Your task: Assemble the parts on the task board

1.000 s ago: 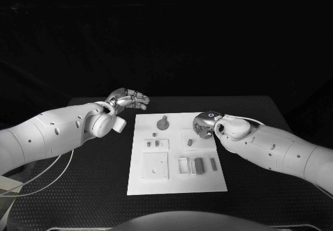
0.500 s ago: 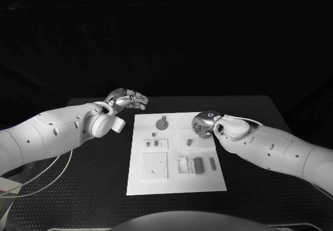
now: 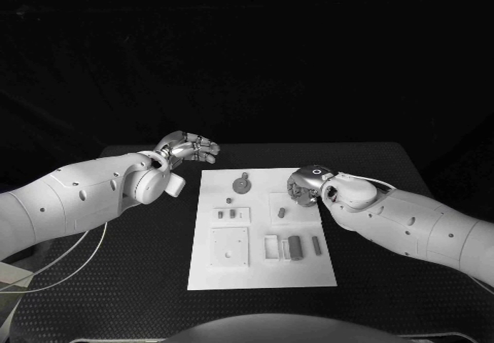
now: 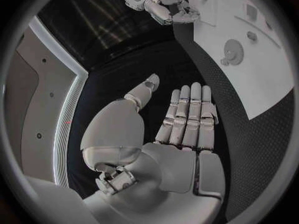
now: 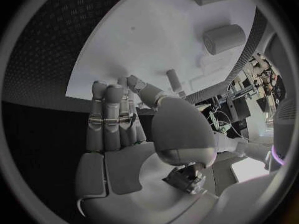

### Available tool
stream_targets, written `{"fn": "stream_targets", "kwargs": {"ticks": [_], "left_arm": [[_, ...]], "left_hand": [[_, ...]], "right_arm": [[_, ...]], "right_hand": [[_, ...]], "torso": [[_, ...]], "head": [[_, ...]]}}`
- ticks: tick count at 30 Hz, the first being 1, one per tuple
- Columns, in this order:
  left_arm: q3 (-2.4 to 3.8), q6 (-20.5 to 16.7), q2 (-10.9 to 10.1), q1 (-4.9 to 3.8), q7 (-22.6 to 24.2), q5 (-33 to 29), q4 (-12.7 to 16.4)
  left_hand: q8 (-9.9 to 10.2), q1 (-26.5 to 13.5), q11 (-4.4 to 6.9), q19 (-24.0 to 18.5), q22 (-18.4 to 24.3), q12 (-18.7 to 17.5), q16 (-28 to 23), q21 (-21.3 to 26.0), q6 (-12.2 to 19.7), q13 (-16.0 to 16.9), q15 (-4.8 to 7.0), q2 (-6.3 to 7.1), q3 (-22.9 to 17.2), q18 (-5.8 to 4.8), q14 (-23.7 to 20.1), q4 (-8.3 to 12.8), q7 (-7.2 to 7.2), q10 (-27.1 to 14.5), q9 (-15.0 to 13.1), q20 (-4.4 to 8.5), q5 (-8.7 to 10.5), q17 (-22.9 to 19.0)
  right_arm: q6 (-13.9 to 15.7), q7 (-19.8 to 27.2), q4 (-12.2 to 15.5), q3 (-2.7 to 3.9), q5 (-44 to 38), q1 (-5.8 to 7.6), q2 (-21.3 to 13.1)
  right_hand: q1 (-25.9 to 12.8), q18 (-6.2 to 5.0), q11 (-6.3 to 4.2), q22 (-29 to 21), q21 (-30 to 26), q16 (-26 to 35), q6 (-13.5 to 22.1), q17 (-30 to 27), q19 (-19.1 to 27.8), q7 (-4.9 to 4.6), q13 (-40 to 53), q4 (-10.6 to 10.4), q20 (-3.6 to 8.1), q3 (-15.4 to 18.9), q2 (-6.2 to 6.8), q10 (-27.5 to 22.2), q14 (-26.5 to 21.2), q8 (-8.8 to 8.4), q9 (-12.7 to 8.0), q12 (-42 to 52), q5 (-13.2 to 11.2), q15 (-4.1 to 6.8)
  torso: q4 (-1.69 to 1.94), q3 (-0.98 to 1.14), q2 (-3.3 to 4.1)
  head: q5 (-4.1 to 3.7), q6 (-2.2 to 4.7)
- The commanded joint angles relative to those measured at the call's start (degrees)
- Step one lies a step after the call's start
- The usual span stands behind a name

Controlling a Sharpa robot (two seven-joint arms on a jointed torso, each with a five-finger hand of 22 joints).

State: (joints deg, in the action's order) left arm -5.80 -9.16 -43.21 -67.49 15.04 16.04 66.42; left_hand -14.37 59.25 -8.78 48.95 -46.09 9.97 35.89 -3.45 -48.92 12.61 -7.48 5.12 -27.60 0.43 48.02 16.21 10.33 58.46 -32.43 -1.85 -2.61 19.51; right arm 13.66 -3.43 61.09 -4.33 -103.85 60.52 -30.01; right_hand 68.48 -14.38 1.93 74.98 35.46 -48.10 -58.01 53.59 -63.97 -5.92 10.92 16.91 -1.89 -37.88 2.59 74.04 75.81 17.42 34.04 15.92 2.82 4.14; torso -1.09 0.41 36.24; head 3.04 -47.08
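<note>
White rectangular task board (image 3: 263, 229) lies mid-table, small grey parts (image 3: 293, 246) resting on it. Right hand (image 3: 305, 184), fingers closed, hovers over its far right corner, apparently gripping a part; left hand (image 3: 188, 149) waits open beside the board.

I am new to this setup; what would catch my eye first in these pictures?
The white board in the middle of the black table, with small grey parts on it. The right hand hovers over its far right edge; the left hand, open, stays off its far left corner.
</note>
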Motion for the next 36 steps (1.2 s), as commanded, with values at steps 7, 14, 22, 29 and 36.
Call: {"fn": "stream_targets", "kwargs": {"ticks": [7,14,22,29,36], "left_arm": [[0.06,0.9,0.0,-0.08,0.2,-0.4,-0.1],[0.06,1.1,0.0,-0.08,0.1,-0.4,-0.2],[0.06,1.2,-0.2,-0.08,0.0,-0.4,-0.1],[0.06,1.2,-0.3,-0.09,-0.2,-0.4,0.0],[0.06,1.2,-0.1,-0.23,-0.3,-0.4,0.0]], "left_hand": [[-0.2,0.0,-0.38,0.0,0.1,-0.4,-0.4,-0.4,0.2,-0.1,-0.32,0.05,0.3,0.83,0.0,0.0,0.25,0.0,0.1,-0.28,-0.25,0.2],[-0.2,0.0,-0.39,0.0,0.2,-0.4,-0.5,-0.4,0.2,-0.1,-0.33,0.07,0.3,0.84,0.0,0.0,0.25,0.0,0.1,-0.29,-0.25,0.3],[-0.2,0.0,-0.40,0.0,0.2,-0.5,-0.5,-0.4,0.3,-0.2,-0.34,0.09,0.3,0.84,0.0,0.0,0.26,0.0,0.2,-0.30,-0.25,0.4],[-0.2,-0.1,-0.40,0.0,0.3,-0.5,-0.6,-0.4,0.3,-0.2,-0.35,0.12,0.3,0.84,0.0,-0.1,0.27,0.0,0.2,-0.31,-0.25,0.4],[-0.3,-0.1,-0.41,0.0,0.3,-0.5,-0.7,-0.4,0.3,-0.2,-0.35,0.13,0.3,0.85,0.0,-0.1,0.27,0.0,0.2,-0.32,-0.25,0.5]], "right_arm": [[2.2,0.0,1.6,0.35,0.8,0.80,-0.9],[1.2,-0.1,2.6,0.46,1.8,0.96,-1.4],[1.0,-0.8,7.3,1.51,2.8,1.47,-4.1],[0.0,-1.3,14.0,1.77,3.0,2.64,-5.6],[-2.4,-1.2,17.6,1.75,3.0,2.64,-4.0]], "right_hand": [[-0.3,-0.62,-0.16,0.7,0.4,-0.7,-0.9,0.1,-0.8,-0.44,0.2,0.0,0.10,-0.4,0.24,0.4,0.2,0.45,1.7,-0.1,0.1,0.43],[-0.4,-0.62,-0.19,0.8,0.5,-0.9,-0.9,0.1,-0.9,-0.43,0.3,0.0,0.16,-0.4,0.31,0.5,0.2,0.48,1.9,-0.2,0.1,0.45],[-0.5,-0.62,-0.20,0.8,0.6,-1.0,-0.9,0.1,-1.0,-0.43,0.3,0.0,0.19,-0.4,0.35,0.5,0.2,0.50,1.9,-0.2,0.1,0.47],[-0.5,-0.62,-0.23,0.9,0.6,-1.1,-0.9,0.1,-1.0,-0.42,0.4,0.0,0.23,-0.4,0.39,0.6,0.2,0.52,2.0,-0.2,0.1,0.50],[-0.6,-0.62,-0.23,0.9,0.7,-1.2,-0.9,0.1,-1.0,-0.44,0.4,0.0,0.26,-0.5,0.31,0.5,0.2,0.50,2.1,-0.3,0.1,0.50]], "torso": [[-0.01,-0.04,0.03],[0.11,-0.05,0.04],[0.02,-0.06,0.01],[-0.09,-0.08,0.01],[0.13,-0.11,0.03]], "head": [[0.01,0.00],[-0.16,-0.03],[0.04,-0.21],[0.48,-0.55],[1.07,-0.89]]}}
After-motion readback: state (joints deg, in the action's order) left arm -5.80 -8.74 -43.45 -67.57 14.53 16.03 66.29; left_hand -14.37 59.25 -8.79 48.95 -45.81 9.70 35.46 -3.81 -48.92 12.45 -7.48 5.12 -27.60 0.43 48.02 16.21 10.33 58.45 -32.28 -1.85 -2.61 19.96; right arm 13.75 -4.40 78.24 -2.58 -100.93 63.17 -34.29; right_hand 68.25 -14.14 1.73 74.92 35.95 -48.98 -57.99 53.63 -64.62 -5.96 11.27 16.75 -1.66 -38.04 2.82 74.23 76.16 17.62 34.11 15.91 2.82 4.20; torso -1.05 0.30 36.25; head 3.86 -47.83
